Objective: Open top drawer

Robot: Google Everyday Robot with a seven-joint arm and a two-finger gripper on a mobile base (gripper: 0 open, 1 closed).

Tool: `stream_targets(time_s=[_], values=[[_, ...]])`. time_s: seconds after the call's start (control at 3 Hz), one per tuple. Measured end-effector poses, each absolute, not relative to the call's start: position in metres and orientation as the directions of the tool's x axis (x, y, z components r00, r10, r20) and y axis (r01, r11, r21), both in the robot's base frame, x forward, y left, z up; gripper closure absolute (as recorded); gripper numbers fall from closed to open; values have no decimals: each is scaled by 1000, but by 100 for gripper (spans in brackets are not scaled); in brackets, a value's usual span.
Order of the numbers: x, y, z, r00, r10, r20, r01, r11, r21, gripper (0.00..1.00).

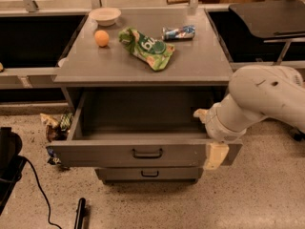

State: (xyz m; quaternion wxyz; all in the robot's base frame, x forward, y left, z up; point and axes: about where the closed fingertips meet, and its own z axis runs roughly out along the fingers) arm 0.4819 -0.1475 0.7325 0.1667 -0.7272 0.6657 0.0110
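Note:
The top drawer of the grey cabinet is pulled far out, and its empty inside shows. Its small dark loop handle is at the middle of the front. My gripper is at the right end of the drawer front, well right of the handle. It is open and straddles the front panel. One cream finger hangs outside the front and the other fingertip is over the inside of the drawer. The white arm reaches in from the right.
A narrower lower drawer sits shut below. On the cabinet top lie a white bowl, an orange, a green chip bag and a blue can. Wrappers lie on the floor at left, near a black cable.

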Motion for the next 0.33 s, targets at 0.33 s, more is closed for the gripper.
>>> stream_targets(time_s=[0.33], values=[[476,-147,747,133,-960,-247,-965,-68,-254,0]])
